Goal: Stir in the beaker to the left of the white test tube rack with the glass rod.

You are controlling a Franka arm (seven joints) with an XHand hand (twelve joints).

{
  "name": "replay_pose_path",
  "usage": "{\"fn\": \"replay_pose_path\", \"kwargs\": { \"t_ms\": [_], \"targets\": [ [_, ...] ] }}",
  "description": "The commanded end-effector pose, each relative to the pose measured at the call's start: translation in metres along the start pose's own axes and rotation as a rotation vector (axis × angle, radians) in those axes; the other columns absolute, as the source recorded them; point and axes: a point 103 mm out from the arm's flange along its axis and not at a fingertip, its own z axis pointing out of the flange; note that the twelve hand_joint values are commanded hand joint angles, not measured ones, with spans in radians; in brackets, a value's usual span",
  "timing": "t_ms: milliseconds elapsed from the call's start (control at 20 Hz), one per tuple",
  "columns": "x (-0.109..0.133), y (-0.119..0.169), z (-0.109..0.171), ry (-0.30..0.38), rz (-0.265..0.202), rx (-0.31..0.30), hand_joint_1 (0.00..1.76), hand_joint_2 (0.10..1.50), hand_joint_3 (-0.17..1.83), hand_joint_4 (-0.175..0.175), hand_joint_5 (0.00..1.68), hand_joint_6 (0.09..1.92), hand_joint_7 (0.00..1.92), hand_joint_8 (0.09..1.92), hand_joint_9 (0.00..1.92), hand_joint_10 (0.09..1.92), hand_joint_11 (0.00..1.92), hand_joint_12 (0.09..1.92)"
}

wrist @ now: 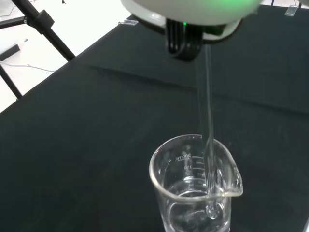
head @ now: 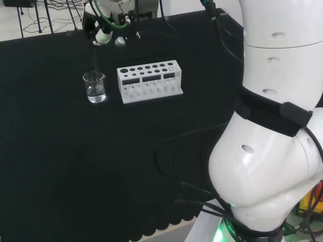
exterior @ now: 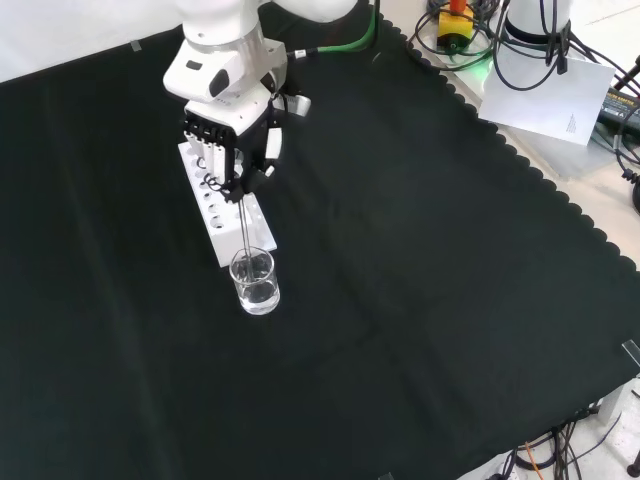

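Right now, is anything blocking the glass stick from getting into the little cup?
No, nothing is in the way. The hand holds the glass rod, and its tip already dips inside the beaker, in the clear liquid. The white test tube rack stands beside the beaker, apart from it.

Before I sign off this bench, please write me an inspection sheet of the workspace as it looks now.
Surface: black cloth, flat, scalloped edge.
Job's things: beaker with a little clear liquid; glass rod upright, its tip in the liquid; white rack beside the beaker, holes empty.
Clutter: nothing seen on the cloth.
Hand: hand above the beaker, fingers curled round the rod's top.
Cables: black cables lie on the cloth near the arm's base.
Surroundings: paper sheet and more cables off the cloth.
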Motion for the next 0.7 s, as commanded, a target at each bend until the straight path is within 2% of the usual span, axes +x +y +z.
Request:
{"fn": "replay_pose_path", "kwargs": {
  "t_ms": [50,350,700],
  "targets": [
    [0.015,-0.004,0.0,-0.01,-0.003,-0.01,1.32,0.69,0.63,-0.175,1.18,0.55,1.33,0.82,1.83,0.5,1.71,0.57],
    [0.035,0.0,-0.006,-0.015,-0.033,-0.012,1.32,0.69,0.63,-0.175,1.18,0.55,1.33,0.82,1.83,0.5,1.71,0.57],
    [0.034,-0.004,-0.005,-0.022,-0.034,-0.007,1.32,0.69,0.62,-0.175,1.18,0.55,1.33,0.82,1.83,0.5,1.71,0.57]
  ]
}}
